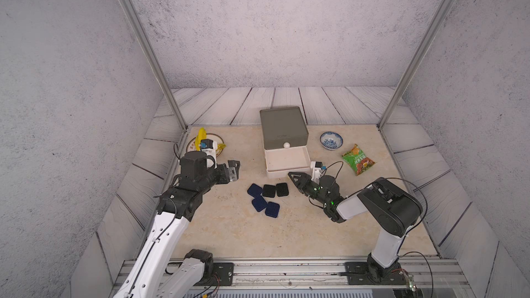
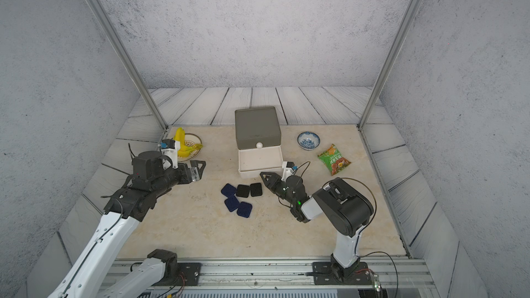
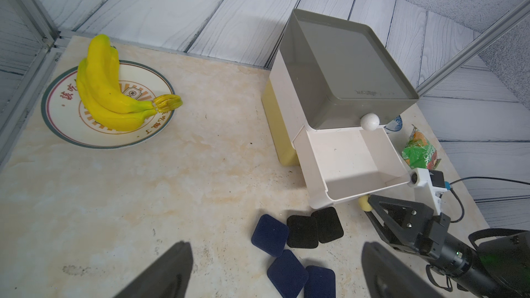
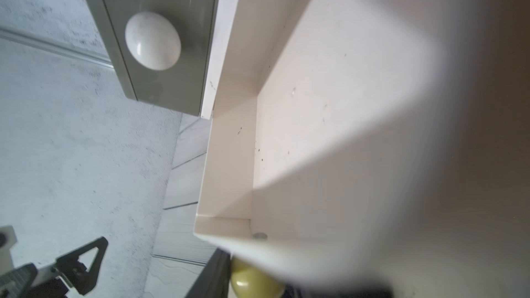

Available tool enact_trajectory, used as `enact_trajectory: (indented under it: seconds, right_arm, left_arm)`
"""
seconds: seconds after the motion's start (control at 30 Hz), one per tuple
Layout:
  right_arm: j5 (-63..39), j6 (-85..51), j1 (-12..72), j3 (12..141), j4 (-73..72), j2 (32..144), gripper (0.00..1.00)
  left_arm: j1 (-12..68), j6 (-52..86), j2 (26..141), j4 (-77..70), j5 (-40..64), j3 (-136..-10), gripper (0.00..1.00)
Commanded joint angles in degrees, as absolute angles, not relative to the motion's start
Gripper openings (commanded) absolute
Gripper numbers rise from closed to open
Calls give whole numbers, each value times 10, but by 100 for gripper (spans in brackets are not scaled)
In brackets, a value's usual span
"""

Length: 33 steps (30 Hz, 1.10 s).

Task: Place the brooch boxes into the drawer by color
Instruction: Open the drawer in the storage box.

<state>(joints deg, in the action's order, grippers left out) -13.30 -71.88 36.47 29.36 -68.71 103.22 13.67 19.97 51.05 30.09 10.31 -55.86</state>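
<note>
The drawer (image 3: 344,67) stands at the far side with its white middle tier (image 3: 352,161) pulled out, and the right gripper (image 3: 372,207) has its tips at the yellow knob (image 3: 363,203) below. Just nearer lie five clustered brooch boxes (image 3: 302,232), three dark blue and two black. Far left, bananas (image 3: 109,87) rest on a plate (image 3: 57,116), and the left gripper (image 3: 276,253) has its fingers (image 3: 163,273) spread wide.

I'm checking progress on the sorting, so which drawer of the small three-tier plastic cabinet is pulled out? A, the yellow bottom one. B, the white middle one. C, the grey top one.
B: the white middle drawer juts forward, open and empty, beneath the shut grey top drawer with its white ball knob.
</note>
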Motion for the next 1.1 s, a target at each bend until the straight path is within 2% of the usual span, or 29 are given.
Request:
enact_trajectory:
  seconds: [0.0, 0.13, 0.33, 0.6, 0.73, 0.87, 1.07]
  right_arm:
    - [-143, -696, 373, 285, -664, 1000, 55]
    - [-142, -676, 374, 280, -622, 965, 66]
    - [-117, -623, 383, 250, -508, 861, 71]
    - [-13, -438, 414, 255, -131, 626, 73]
    - [34, -324, 417, 255, -11, 566, 73]
    - [21, -294, 422, 213, -70, 566, 72]
    - [53, -253, 474, 189, -266, 715, 71]
  left_arm:
    - [140, 204, 507, 309, 99, -558, 98]
    - [140, 205, 513, 316, 96, -564, 98]
    - [140, 212, 524, 337, 94, -569, 98]
    - [139, 221, 527, 351, 84, -548, 98]
    - [138, 223, 543, 348, 86, -545, 98]
    - [136, 241, 540, 364, 53, -547, 98]
    - [112, 235, 509, 362, 62, -546, 98]
